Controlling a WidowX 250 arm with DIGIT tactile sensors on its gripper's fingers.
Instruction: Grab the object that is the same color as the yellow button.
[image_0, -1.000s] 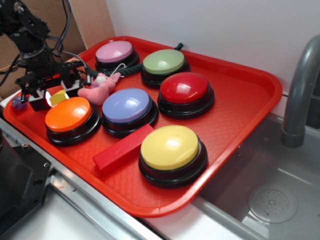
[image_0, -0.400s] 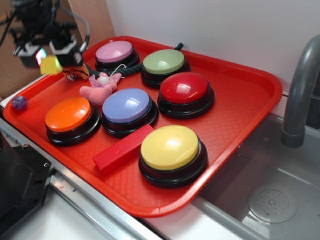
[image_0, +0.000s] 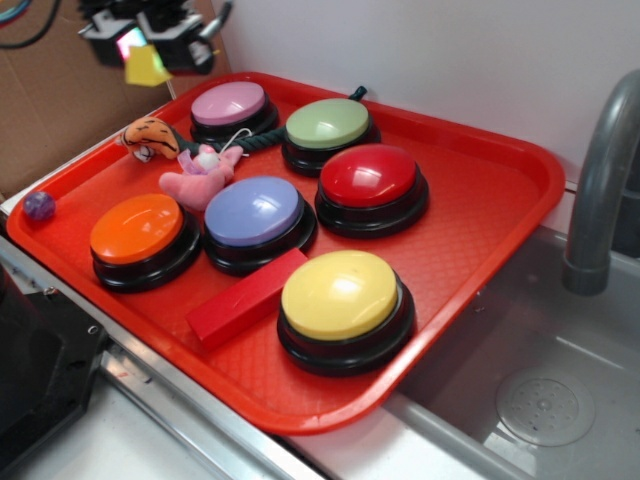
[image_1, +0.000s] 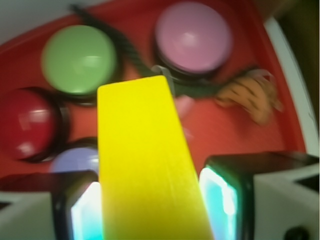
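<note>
Pincer clamped on yellow wedge | raised above red tray | yellow button well below, far off

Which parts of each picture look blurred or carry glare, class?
Exterior view: sharp overall, soft glare on the yellow button and red button. Wrist view: the buttons and tray are smeared, while the yellow block in the gripper stays clearer.
</note>
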